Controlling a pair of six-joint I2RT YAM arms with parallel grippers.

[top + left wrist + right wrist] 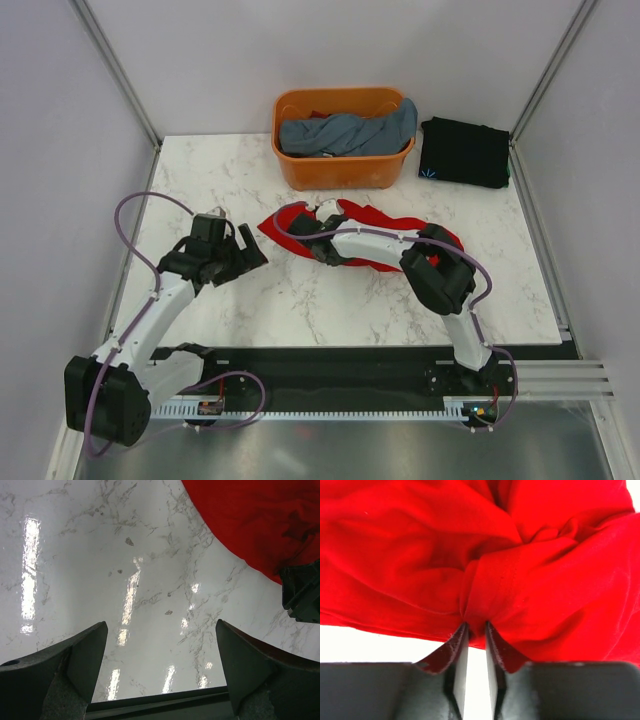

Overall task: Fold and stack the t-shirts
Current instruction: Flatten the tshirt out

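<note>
A crumpled red t-shirt (pixel 385 232) lies on the marble table (pixel 250 180) in front of the basket. My right gripper (pixel 312 246) is closing on a fold of the red t-shirt (pixel 485 580) at its left part; the cloth is not yet pinched between the fingertips. My left gripper (pixel 243 258) is open and empty, low over bare marble to the left of the shirt. In the left wrist view the red t-shirt (pixel 250 520) lies at the upper right, beyond the gripper (pixel 160 645). A folded black t-shirt (pixel 464 151) lies at the back right.
An orange basket (pixel 343 165) at the back centre holds crumpled blue-grey shirts (pixel 345 131). Grey walls enclose the table on three sides. A black rail runs along the near edge by the arm bases.
</note>
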